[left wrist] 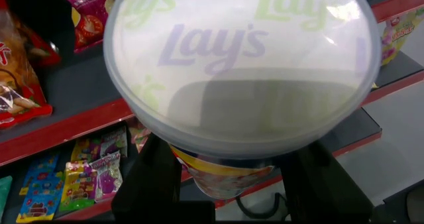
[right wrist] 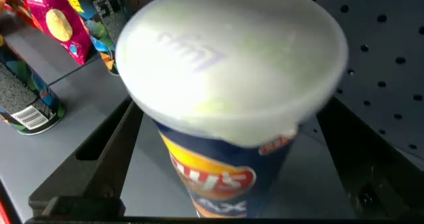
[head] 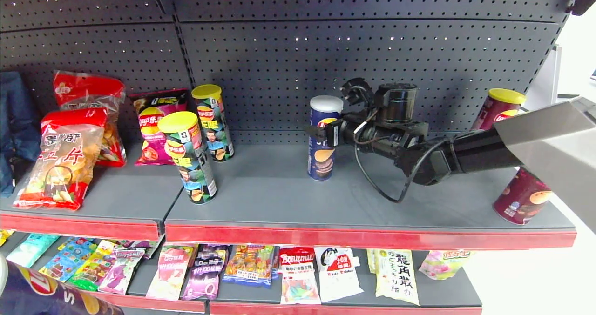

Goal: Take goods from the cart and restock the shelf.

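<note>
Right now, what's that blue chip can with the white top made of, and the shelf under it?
Blue chip can: probably a cardboard tube, glossy printed wrap, straight walls.
White lid: looks like milky plastic, faintly see-through, with a snap-on rim.
Shelf: likely painted metal, matte grey, thin flat deck with a shiny red front edge.

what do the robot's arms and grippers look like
The right arm is black with a cylindrical wrist housing, a loose black cable looping below it, and an angular grey shell farther back. The right gripper is black too. The left gripper has flat black fingers.
</note>
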Controlling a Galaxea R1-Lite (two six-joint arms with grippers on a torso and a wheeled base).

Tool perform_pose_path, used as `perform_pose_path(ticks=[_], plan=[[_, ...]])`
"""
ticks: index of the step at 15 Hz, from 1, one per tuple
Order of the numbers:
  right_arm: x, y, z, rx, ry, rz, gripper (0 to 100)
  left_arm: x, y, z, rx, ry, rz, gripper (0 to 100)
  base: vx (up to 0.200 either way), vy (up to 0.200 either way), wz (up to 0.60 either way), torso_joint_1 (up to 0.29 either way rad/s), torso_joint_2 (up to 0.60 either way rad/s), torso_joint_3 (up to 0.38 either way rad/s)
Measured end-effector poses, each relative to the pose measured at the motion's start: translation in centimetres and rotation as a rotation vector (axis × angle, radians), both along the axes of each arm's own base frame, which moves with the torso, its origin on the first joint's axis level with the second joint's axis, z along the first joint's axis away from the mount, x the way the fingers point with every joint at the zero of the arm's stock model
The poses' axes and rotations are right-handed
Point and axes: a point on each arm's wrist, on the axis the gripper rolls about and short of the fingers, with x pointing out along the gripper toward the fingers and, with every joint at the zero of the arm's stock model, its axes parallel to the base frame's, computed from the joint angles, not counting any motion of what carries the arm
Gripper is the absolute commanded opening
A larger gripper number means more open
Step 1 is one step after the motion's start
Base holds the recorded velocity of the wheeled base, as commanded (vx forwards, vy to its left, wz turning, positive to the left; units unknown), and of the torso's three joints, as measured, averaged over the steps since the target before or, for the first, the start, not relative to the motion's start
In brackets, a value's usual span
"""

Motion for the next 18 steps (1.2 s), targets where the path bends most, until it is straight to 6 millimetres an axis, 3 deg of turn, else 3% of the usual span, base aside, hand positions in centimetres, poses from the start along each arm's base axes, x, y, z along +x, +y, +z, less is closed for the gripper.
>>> perform_pose_path(ticks=[10,11,18], plan=[[1.1,0.5,-0.6,0.002,-0.012,-0.027,100,0.2,0.0,-0.1,0.001,0.011,-0.002,0,0.0,0.0,0.0,0.0,0.0,0.0],[1.2,0.6,-0.6,0.003,-0.013,-0.028,0,0.2,0.0,-0.1,0.001,0.013,-0.002,0,0.0,0.0,0.0,0.0,0.0,0.0],[1.6,1.1,-0.8,0.003,-0.021,-0.039,0,0.2,0.0,-0.3,0.001,0.019,-0.001,0,0.0,0.0,0.0,0.0,0.0,0.0]])
